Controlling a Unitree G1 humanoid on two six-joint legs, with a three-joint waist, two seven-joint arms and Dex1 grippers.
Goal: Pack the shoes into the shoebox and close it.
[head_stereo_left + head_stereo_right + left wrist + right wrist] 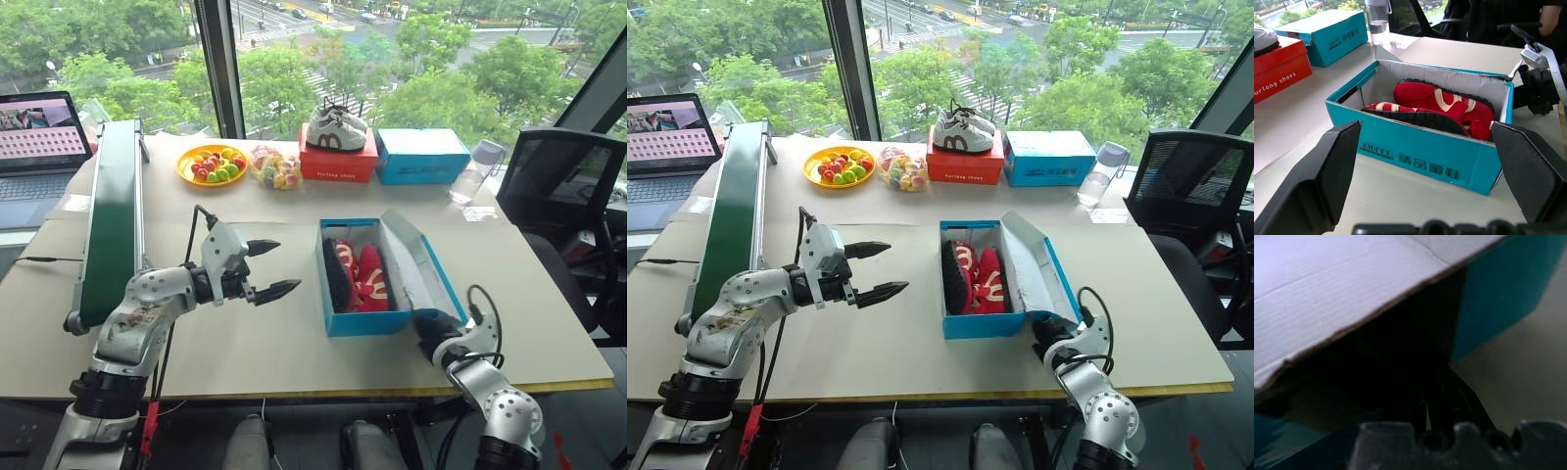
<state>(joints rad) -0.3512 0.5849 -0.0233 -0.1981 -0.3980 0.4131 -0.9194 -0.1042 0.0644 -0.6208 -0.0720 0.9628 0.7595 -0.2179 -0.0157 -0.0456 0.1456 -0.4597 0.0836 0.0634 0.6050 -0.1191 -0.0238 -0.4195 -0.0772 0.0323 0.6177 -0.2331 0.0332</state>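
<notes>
Lying inside open shoebox: both shoes. L gripper at box's 9 o'clock, fingers spread, empty. R gripper clenched at lid, 5 o'clock corner.

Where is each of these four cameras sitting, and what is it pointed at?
Left eye view: on the head, looking down over the table; both arms show.
Right eye view: beside it, same scene.
Left wrist view: on the left arm, facing the shoebox and the shoes between the open left gripper.
Right wrist view: on the right arm, under the shoebox's lid; shut right gripper.
Shared: the shoebox appears in all four.
</notes>
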